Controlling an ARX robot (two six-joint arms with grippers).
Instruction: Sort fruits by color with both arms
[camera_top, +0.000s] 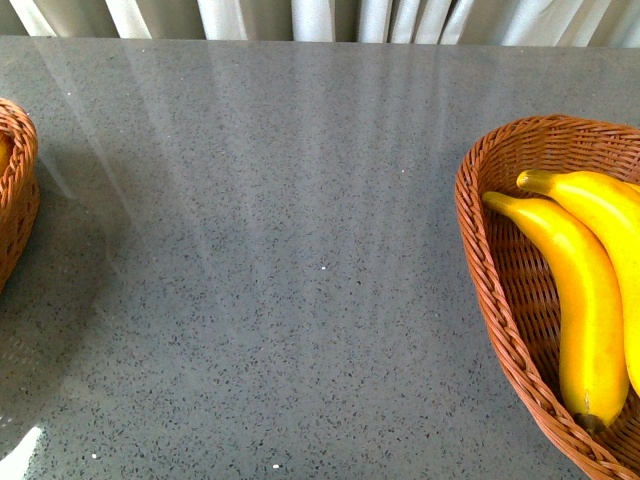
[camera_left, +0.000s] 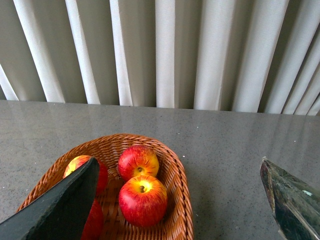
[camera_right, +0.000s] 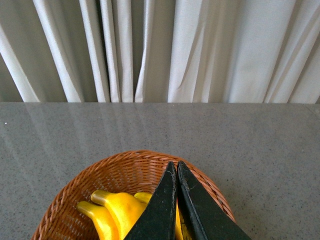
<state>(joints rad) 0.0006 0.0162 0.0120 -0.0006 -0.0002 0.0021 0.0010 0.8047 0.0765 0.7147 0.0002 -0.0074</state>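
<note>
In the left wrist view four red apples with yellow streaks lie in a wicker basket: one at the back, one in front, and two partly hidden behind a finger. My left gripper is open and empty above the basket's edge, with its black fingers wide apart. In the right wrist view my right gripper is shut and empty above a second wicker basket that holds yellow bananas. The front view shows two bananas in that basket; neither arm shows there.
The apple basket's rim shows at the far left edge of the front view. A grey speckled table lies between the two baskets. White curtains hang behind the table's far edge.
</note>
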